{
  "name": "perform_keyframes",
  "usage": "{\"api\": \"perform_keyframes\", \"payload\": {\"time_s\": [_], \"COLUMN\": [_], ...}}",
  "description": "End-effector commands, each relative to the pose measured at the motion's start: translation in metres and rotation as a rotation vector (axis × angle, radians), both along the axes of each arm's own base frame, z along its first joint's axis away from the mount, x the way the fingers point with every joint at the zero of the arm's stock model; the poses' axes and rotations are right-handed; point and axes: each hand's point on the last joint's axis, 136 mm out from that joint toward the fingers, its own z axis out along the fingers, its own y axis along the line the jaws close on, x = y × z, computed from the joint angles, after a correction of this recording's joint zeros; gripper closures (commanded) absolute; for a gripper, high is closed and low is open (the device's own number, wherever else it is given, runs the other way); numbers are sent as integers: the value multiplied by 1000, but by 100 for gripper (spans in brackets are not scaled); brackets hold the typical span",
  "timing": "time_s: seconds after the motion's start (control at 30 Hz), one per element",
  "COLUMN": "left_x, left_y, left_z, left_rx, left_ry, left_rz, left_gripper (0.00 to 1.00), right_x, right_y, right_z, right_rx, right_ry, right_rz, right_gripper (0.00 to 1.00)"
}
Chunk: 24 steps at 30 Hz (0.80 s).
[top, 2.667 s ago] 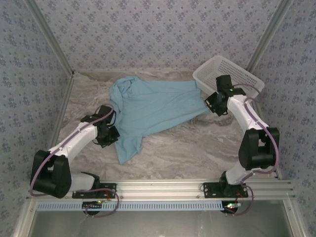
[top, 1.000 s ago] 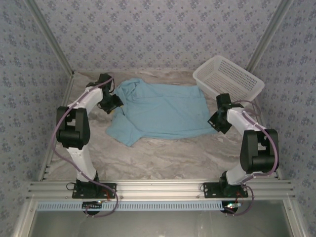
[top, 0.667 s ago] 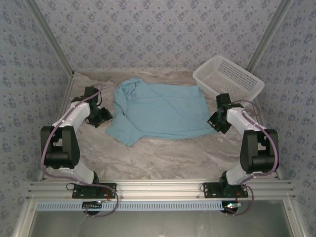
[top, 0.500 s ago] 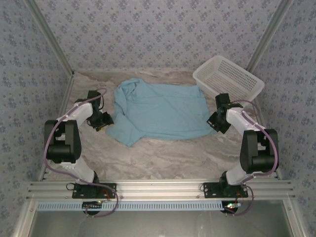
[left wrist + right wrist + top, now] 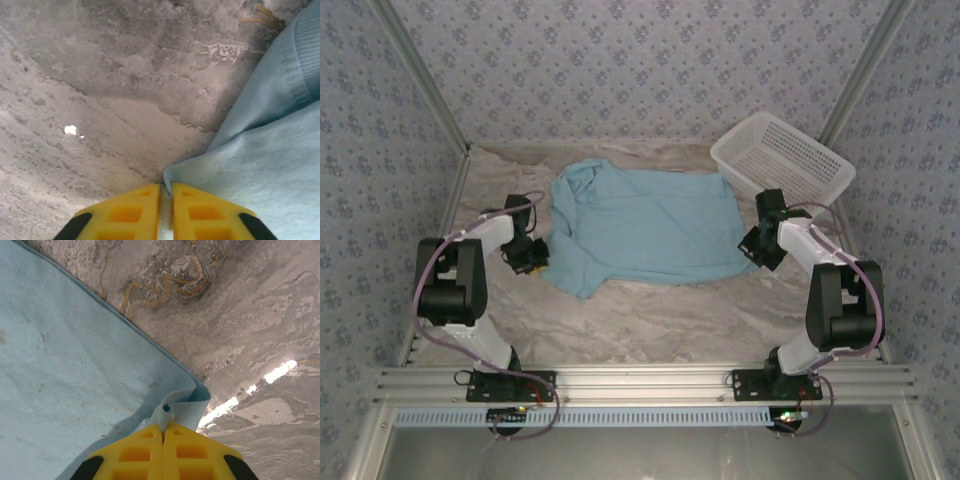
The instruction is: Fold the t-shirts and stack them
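right wrist: right gripper (image 5: 163, 432) clamped the t-shirt (image 5: 70, 370) corner; left gripper (image 5: 166, 192) pinched its sleeve edge — i judged: lift both evenly.

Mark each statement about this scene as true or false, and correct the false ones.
1. The shirt lies in the basket. False: the shirt lies spread on the table, beside the basket.
2. The right gripper is shut on a shirt corner. True: the right gripper pinches the bunched corner.
3. The left gripper is wide open over bare table. False: the left gripper has its fingers close together at the shirt's edge.
4. The grippers are at opposite sides of the shirt. True.
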Motion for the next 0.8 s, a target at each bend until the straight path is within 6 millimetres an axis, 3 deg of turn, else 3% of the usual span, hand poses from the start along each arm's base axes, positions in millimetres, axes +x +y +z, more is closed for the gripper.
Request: {"api": "perform_keyframes", "payload": {"time_s": [0.0,0.1,0.27,0.43,0.63,0.77], "left_x": [-13,-26,-46,-49,-10,12], "left_y": [0,3,1,2,-2,5], "left_z": [7,19,46,86,182,271], "left_rx": [16,23,11,-14,-128,-172], "left_ry": [-7,-10,-39,-150,-471,-721], "left_rz": [32,79,156,274,414,454], "left_gripper": [92,99,100,100,100,100], "right_x": [2,3,3,11,38,56], "right_y": [3,3,6,18,48,63], "right_z": [4,4,7,32,106,184], "right_rx": [1,2,8,30,79,111], "right_ry": [-6,-8,-17,-91,-319,-532], "right_rz": [16,18,27,68,172,230], "right_gripper": [100,100,100,100,100,100]}}
